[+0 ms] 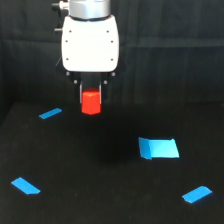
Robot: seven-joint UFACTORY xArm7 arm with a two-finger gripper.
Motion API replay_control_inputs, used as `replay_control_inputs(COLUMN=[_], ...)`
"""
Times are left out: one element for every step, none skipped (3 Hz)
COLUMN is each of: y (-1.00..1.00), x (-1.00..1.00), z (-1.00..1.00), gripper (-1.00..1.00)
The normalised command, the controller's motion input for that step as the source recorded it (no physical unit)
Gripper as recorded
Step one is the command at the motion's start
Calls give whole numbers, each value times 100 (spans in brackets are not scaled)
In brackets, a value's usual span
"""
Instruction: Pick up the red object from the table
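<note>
The red object is a small red-orange block held between the dark fingers of my gripper, which is shut on it. It hangs in the air in the upper middle of the exterior view, lifted off the black table. The white gripper body sits directly above the block and is wider than it. The fingers cover the block's upper sides; its lower half shows clearly.
A blue rectangle lies on the table towards the exterior view's right. Blue tape strips lie at the left back, the left front and the right front. A dark curtain backs the scene.
</note>
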Motion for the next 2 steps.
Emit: replay_control_inputs(y=[-7,8], x=[-1,-5], z=[8,14], gripper=[-100,-99])
